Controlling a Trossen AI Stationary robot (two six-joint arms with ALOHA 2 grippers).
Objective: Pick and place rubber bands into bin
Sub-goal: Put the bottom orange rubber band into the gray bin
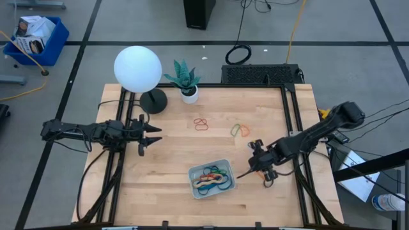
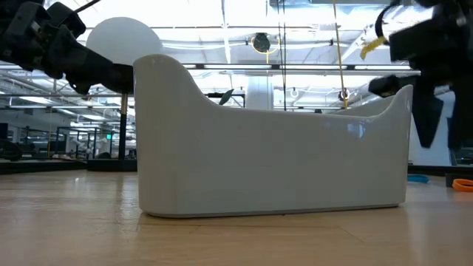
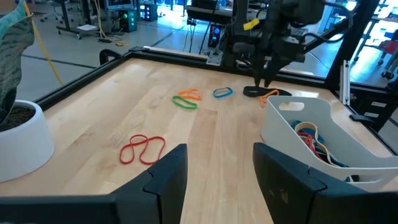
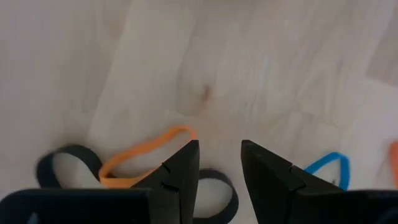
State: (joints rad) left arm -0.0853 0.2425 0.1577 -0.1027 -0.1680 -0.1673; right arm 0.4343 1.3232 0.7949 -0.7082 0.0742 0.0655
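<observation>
Pale wood of the bench point(image 1: 160, 185) carries the bin point(image 1: 193, 188), which already holds a tangle of rubber bands point(image 1: 212, 179). My right fingers point(image 4: 219, 163) stand apart with nothing between them, pointing down just beside the bin, over an orange band point(image 4: 144, 153) and a black band point(image 4: 68, 163) on the wood, a blue band point(image 4: 326, 167) close by. My left fingers point(image 3: 214, 177) wait apart and empty, well away from the bin, with the red band point(image 3: 142, 149) ahead of them.
</observation>
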